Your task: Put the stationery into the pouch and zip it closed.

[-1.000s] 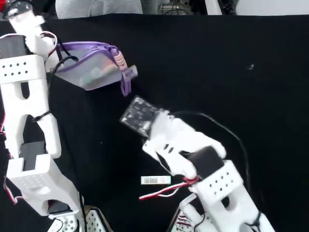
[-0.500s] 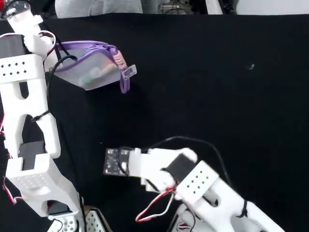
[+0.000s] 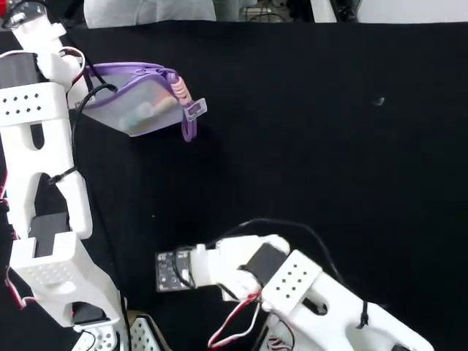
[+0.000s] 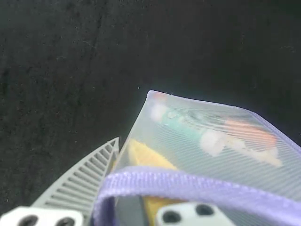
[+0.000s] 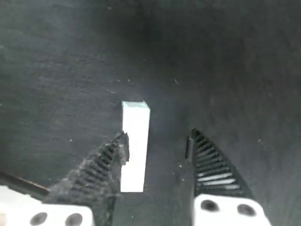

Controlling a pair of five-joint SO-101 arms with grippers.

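A clear pouch (image 3: pixel 139 102) with purple trim and a purple zip pull (image 3: pixel 191 117) hangs off the black table at the back left, held by my left gripper at its end. In the left wrist view the pouch (image 4: pixel 207 146) holds a yellow item, a green-and-white one and an orange one, and my left gripper (image 4: pixel 127 197) is shut on its purple rim. A white eraser (image 5: pixel 135 146) lies flat on the table between the fingers of my open right gripper (image 5: pixel 155 155), close to one finger (image 5: pixel 101 169). From above, the right arm (image 3: pixel 241 267) is low at the front centre.
The black table (image 3: pixel 351 146) stretches bare to the right and back. The left arm's white links (image 3: pixel 40 190) stand tall along the left edge. Red and white wires (image 3: pixel 234 325) hang under the right arm's wrist.
My right arm has swung from near the pouch down to the front centre of the table, over the white eraser. The left arm and the pouch have stayed put.
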